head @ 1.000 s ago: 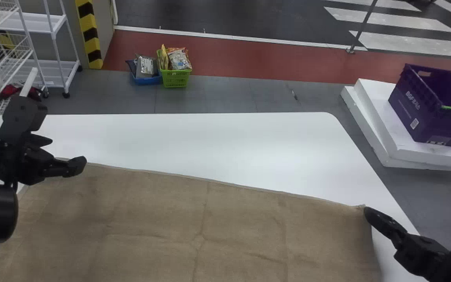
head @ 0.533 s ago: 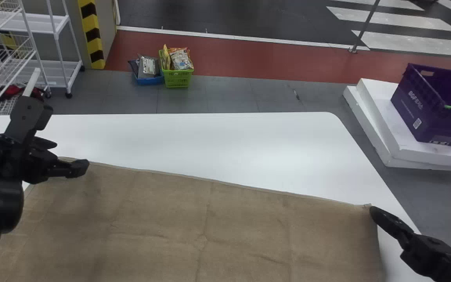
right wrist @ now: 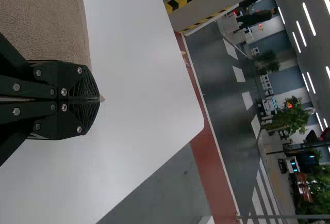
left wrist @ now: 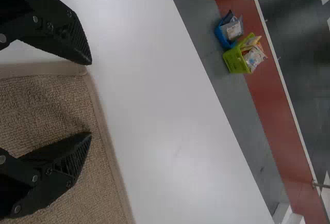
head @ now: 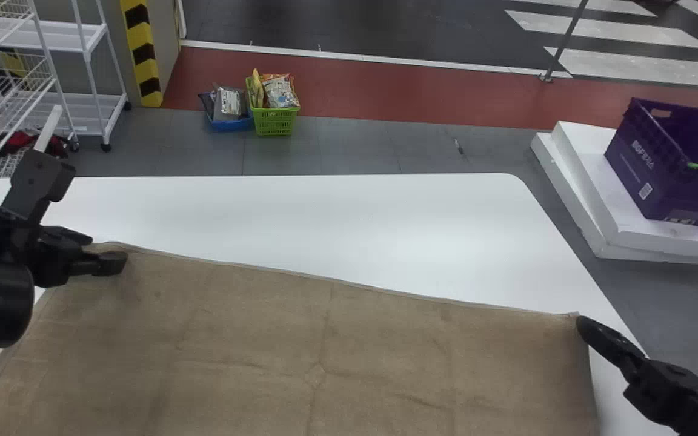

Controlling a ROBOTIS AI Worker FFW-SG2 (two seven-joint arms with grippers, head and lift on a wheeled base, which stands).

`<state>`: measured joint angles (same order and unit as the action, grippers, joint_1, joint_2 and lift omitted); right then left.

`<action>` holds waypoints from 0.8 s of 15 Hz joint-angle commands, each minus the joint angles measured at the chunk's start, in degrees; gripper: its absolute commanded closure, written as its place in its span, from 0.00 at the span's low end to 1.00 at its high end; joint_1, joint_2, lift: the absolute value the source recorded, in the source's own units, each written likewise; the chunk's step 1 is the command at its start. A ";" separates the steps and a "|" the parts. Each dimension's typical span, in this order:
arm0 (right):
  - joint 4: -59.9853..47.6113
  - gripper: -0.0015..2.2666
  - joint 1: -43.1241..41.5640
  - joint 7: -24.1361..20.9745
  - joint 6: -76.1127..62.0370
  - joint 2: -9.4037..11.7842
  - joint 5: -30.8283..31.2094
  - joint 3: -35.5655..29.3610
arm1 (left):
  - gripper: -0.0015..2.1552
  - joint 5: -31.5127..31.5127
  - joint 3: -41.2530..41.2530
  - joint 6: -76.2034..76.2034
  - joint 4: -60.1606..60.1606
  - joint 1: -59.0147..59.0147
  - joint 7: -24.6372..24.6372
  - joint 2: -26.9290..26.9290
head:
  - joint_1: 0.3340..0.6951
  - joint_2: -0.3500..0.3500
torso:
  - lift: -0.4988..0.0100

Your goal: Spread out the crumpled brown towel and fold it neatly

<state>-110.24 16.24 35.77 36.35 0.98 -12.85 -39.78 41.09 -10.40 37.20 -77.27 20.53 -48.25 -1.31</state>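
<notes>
Nudged rightward since the earlier frame, the right claw (head: 583, 325) is clenched on the brown towel's (head: 385, 357) far right corner near the right edge of the surface (head: 337, 212), where the towel lies spread out. Farther off, the left claw (head: 108, 251) has dropped slightly leftward, fingers parted at the towel's far left corner; beyond the surface's far edge sits a green basket (head: 274, 123).

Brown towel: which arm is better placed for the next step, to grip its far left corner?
Left, I judge. Its open pincer is at that corner of the towel, while the right pincer is shut on the far right corner.
</notes>
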 commanded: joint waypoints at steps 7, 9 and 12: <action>-0.50 0.51 -2.44 0.18 0.88 0.33 0.63 0.41 | 0.60 -1.10 -0.68 -0.85 -1.22 -1.10 2.98 0.17 | 1.00 0.26 | 0.73; -2.52 0.51 -1.29 0.70 0.88 0.25 0.72 1.38 | 0.60 -2.59 -2.26 -1.91 -3.06 -2.07 3.07 0.34 | 1.00 0.26 | 0.73; -5.60 0.51 0.99 2.55 0.70 0.33 1.16 1.99 | 0.60 -6.02 -4.98 -4.37 -7.63 -5.41 2.90 0.25 | 1.00 0.30 | 0.73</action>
<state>-114.51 16.07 38.01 37.21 1.25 -11.89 -38.08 36.66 -13.96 33.92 -82.85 16.72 -45.28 -0.99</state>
